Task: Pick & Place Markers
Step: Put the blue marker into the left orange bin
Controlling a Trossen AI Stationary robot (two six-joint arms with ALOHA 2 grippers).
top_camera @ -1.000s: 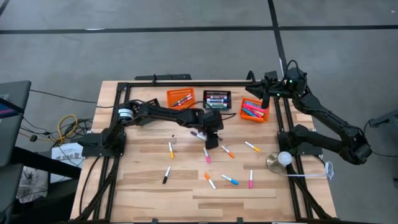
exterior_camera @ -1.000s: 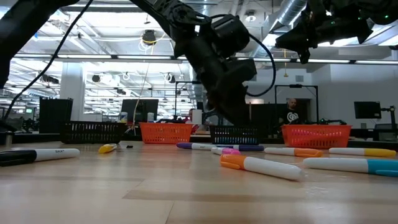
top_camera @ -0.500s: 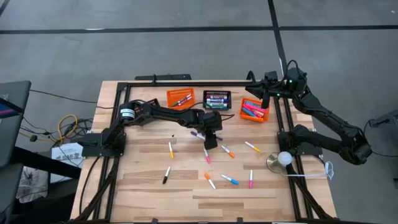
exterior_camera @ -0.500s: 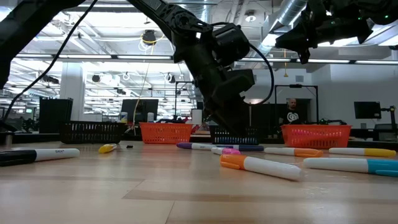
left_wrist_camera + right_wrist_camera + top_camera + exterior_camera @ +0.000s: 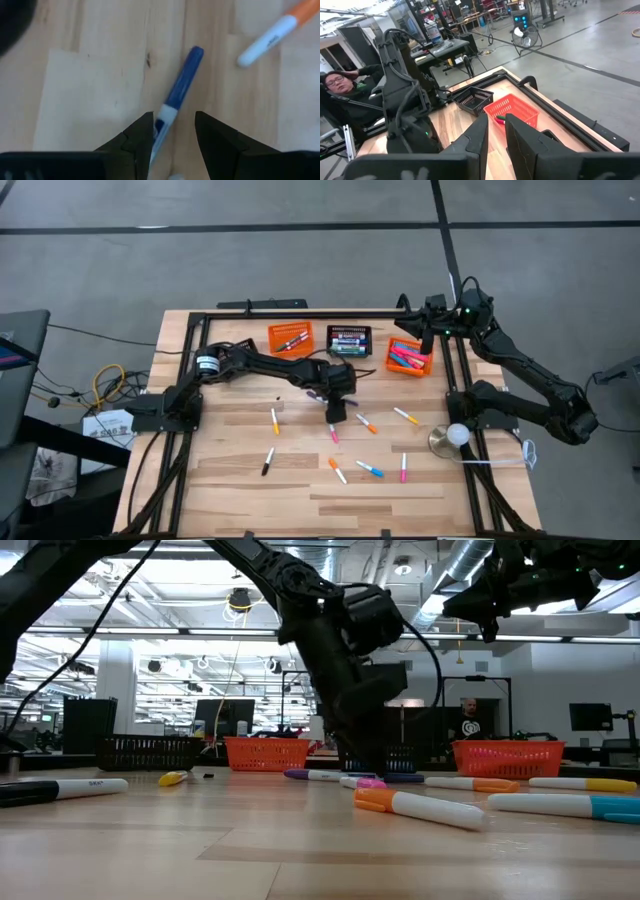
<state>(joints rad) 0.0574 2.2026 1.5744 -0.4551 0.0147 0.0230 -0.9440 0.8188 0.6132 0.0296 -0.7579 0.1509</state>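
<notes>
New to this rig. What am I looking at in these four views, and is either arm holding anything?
It is a two-armed robot at a wooden table. One picture looks straight down on it, one looks level across the tabletop, and two come from cameras on the wrists.

Loose markers lie across the table, for example a pink marker. At the far edge stand two orange baskets and a black basket, all with markers inside.

The left gripper is low over mid-table, its fingers open on either side of a blue marker that lies flat on the wood, so it is not gripped yet. The right gripper waits raised near the right-hand orange basket, slightly open and empty.
</notes>
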